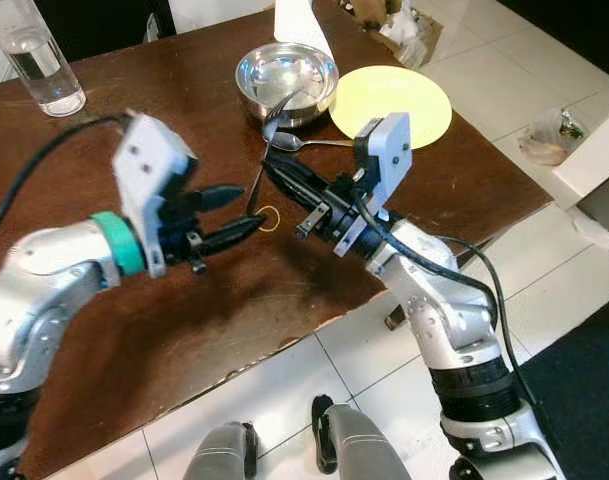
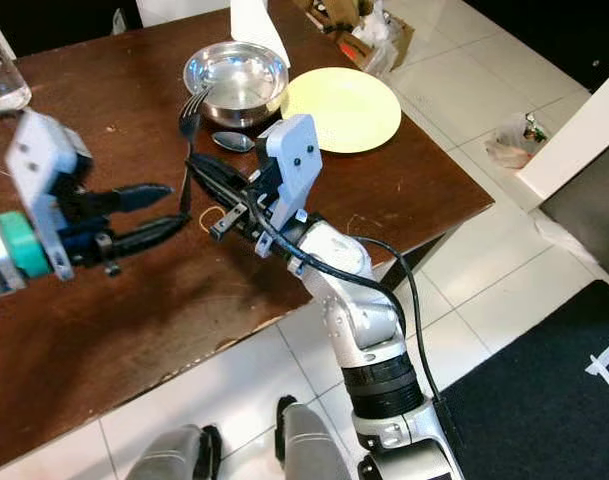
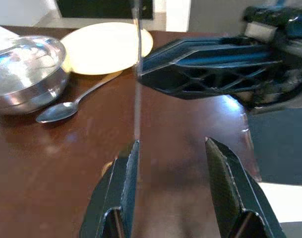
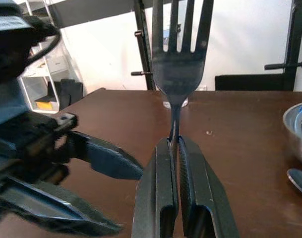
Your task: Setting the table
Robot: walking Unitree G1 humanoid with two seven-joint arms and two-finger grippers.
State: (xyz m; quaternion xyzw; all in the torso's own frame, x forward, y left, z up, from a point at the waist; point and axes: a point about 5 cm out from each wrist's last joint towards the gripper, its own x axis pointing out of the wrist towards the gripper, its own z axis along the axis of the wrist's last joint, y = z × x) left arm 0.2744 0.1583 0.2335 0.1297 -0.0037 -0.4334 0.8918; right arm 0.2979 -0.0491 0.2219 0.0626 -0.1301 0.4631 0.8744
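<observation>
your right gripper (image 4: pixel 173 148) is clamped tight on the handle of a fork (image 4: pixel 178 54), its two black fingers pressed together with the thin neck of the fork pinched between them and the tines standing straight up above the fingertips. in the left eye view the fork (image 1: pixel 267 150) stands nearly upright above the brown table (image 1: pixel 184 330), on the near side of the steel bowl (image 1: pixel 286 78), its tines level with the bowl's near rim. your left gripper (image 1: pixel 246 212) sits just beside the fork's lower end with its fingers spread apart; from the left wrist view the fork's handle (image 3: pixel 137 74) runs down just beside one finger (image 3: pixel 122 183), and you cannot tell whether it touches, while the other finger stands well clear. a small yellow ring (image 1: pixel 269 218) lies on the table beside the left fingertips. working out from the bowl: a spoon (image 1: pixel 306 143) lies on the table just in front of it, its bowl end near the fork; a yellow plate (image 1: pixel 391 101) rests just to the bowl's right; a white napkin or paper (image 1: pixel 299 22) stands behind it; a clear glass (image 1: pixel 36 58) stands well off to the bowl's left near the far edge of the table. past the table to the right of the bowl you see white floor tiles (image 1: pixel 544 80).
</observation>
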